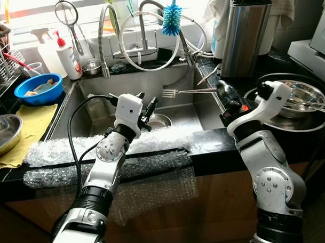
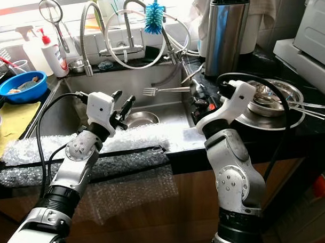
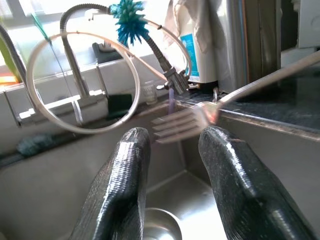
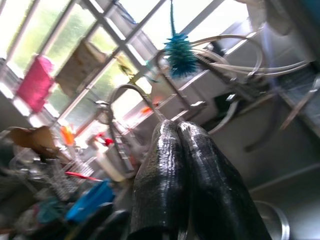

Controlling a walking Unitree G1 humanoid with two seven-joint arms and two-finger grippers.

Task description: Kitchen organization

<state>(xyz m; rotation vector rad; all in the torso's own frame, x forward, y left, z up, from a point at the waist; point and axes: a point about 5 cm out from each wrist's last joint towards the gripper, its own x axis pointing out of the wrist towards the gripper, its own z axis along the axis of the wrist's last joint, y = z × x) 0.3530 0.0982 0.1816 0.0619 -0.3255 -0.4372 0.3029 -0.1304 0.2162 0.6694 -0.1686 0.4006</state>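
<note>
At the sink's right rim, the right gripper (image 1: 221, 90) pinches a light, rigid, slippery fork (image 1: 178, 92) by its handle end, tines toward the left gripper's (image 1: 150, 108) parted fingers (image 3: 122, 185).

Over the sink (image 1: 98, 110) my left gripper (image 1: 149, 112) has open room, fingers spread. A fork (image 1: 189, 91) juts across the basin from my pinched right gripper (image 1: 221, 88), barring the right side. Behind, looped faucet hoses (image 1: 149, 42) and a blue brush (image 1: 171, 20) crowd the back rim.
</note>
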